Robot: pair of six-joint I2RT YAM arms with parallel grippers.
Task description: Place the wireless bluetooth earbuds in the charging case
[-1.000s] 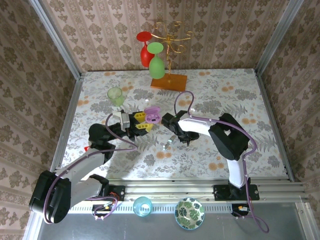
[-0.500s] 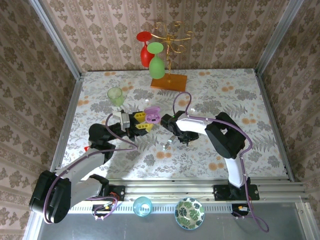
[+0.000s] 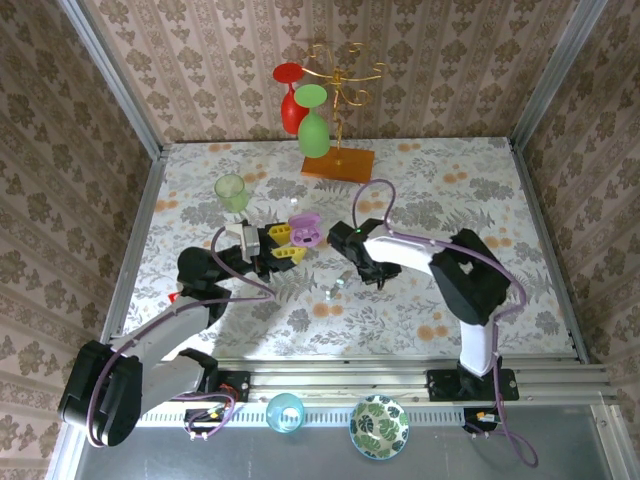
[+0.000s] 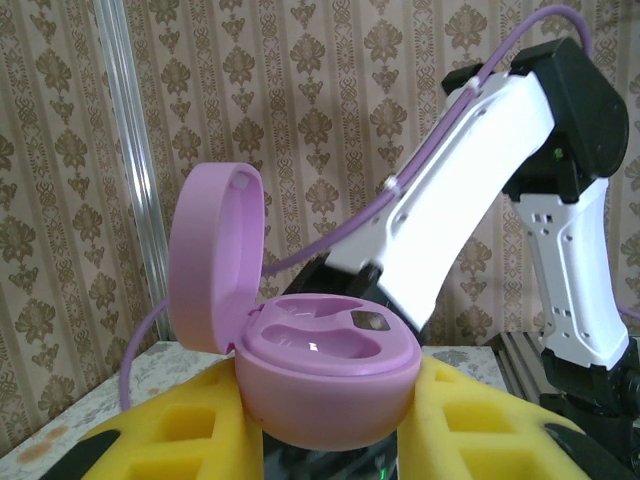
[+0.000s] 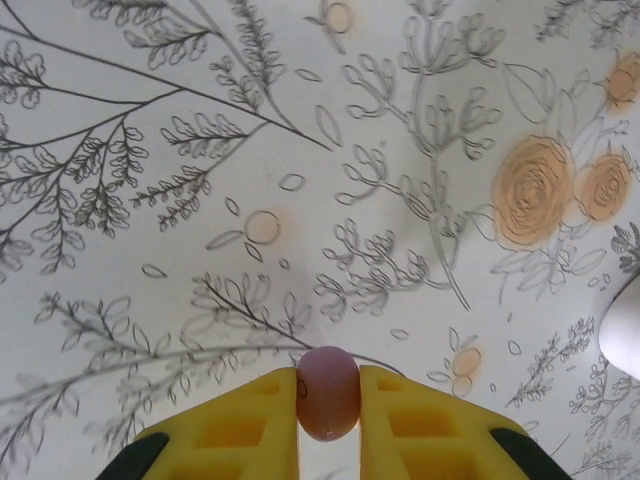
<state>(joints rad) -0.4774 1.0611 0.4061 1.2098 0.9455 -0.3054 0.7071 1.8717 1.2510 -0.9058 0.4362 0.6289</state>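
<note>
Two grippers and one desk (image 3: 450, 190), itemised.

1. Left gripper (image 3: 296, 242). The jaws are sitting at a narrow setting and clamping the charging case (image 4: 325, 375). The yellow pads (image 4: 170, 440) are pressing its lower body from both sides. This lilac, egg-shaped case is being held upright above the desk, left of centre in the top view. Its lid (image 4: 215, 255) is standing hinged back and open. Two moulded wells are showing in the base. The white link of the right arm (image 4: 450, 180) is rising just behind the case.

2. Right gripper (image 5: 329, 400). The jaws are standing only a bud's width apart and closing on one earbud (image 5: 328, 388), a pale pinkish bud. It is sitting between the tips of the yellow fingers (image 5: 245, 420), with the floral desk surface showing beyond it. Whether the bud is touching the desk cannot be told. In the top view this gripper is pointing down at the desk just right of the case.

3. Small pale item (image 3: 334, 290). It is lying on the desk near the right gripper and is too small to identify.

4. Green glass (image 3: 231, 192). It is standing upright on the desk, behind the left gripper.

5. Gold rack (image 3: 340, 80). It is standing on an orange base (image 3: 338, 163) at the far edge and carrying one red and one green glass upside down.

6. Blue cup (image 3: 285, 412) and patterned bowl (image 3: 379, 427). Both are sitting side by side in front of the arm bases.
</note>
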